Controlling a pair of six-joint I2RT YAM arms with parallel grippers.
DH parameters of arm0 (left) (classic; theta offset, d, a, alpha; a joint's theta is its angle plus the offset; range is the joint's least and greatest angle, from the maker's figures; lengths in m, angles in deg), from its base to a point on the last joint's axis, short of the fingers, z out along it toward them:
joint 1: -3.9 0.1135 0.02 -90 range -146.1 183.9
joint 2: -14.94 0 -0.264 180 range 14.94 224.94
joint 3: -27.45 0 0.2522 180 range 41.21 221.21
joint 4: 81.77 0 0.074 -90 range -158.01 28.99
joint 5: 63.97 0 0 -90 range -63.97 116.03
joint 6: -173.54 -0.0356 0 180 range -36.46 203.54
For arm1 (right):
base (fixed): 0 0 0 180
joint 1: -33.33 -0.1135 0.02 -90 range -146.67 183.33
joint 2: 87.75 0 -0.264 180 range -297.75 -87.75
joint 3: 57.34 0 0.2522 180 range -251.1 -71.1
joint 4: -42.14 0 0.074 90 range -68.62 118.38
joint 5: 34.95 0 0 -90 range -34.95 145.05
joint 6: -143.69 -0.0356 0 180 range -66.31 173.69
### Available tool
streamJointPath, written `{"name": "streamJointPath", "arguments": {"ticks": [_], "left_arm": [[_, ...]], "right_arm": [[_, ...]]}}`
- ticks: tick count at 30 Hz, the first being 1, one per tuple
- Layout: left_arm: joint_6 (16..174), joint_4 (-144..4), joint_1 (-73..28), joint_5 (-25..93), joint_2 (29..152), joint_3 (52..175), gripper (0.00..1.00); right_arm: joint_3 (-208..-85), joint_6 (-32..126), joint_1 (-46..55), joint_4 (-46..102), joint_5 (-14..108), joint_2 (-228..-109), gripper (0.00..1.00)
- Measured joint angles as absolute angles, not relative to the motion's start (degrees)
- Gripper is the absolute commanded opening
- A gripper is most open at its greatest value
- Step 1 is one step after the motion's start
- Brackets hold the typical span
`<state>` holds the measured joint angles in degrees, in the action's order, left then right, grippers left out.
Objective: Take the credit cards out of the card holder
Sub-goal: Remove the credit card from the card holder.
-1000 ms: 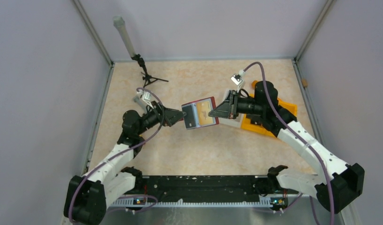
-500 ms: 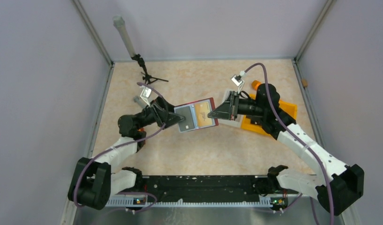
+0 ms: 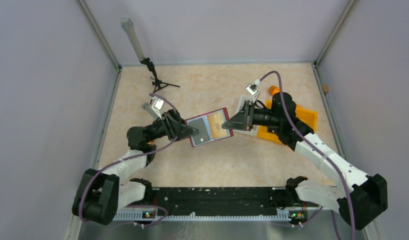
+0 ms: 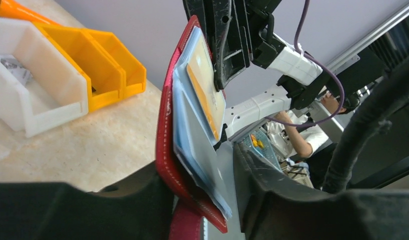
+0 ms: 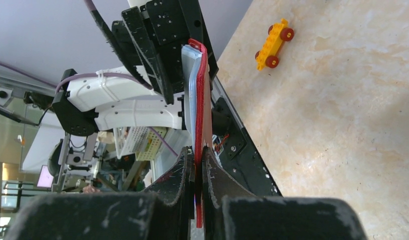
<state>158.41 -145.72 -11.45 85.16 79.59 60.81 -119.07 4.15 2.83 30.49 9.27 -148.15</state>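
The card holder (image 3: 208, 128) hangs open above the table, to the left of the orange tray (image 3: 298, 116) in the top view, with the credit cards (image 3: 220, 125) tucked in its pale pockets. On the side nearer the tray, the right gripper (image 5: 198, 172) pinches the red edge tightly. On the far side, the left gripper (image 4: 197, 172) straddles the opposite edge, and I cannot tell whether its jaws actually press it.

One holder (image 4: 165, 131) — one grey card (image 3: 201, 129), one tan card (image 4: 206, 97) — one orange tray (image 4: 111, 96), one white tray (image 4: 57, 113), one toy car (image 5: 273, 44), one tripod (image 3: 155, 78).
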Motion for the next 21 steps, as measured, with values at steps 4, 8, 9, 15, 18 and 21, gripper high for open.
{"name": "streamJointPath", "arguments": {"ticks": [4,8,9,15,18,21], "left_arm": [[156.84,-143.34,-11.45,85.14,79.54,60.63,0.41],[156.36,-142.36,-11.45,85.16,79.54,60.46,0.3],[156.12,-142.18,-11.45,85.18,79.54,60.46,0.25],[155.35,-141.29,-11.45,85.31,79.83,60.3,0.02],[155.42,-141.27,-11.45,85.64,80.59,60.24,0.0],[155.51,-141.24,-11.45,85.84,81.38,60.11,0.0]], "right_arm": [[-119.09,4.15,2.83,30.49,9.25,-148.15,0.0],[-119.07,4.19,2.83,30.49,9.27,-148.15,0.0],[-119.07,4.17,2.83,30.51,9.27,-148.15,0.0],[-118.28,4.78,2.83,30.82,9.45,-148.26,0.32],[-118.28,6.25,2.85,30.01,10.76,-148.26,0.43],[-118.3,9.07,2.88,27.23,13.25,-148.26,0.58]]}}
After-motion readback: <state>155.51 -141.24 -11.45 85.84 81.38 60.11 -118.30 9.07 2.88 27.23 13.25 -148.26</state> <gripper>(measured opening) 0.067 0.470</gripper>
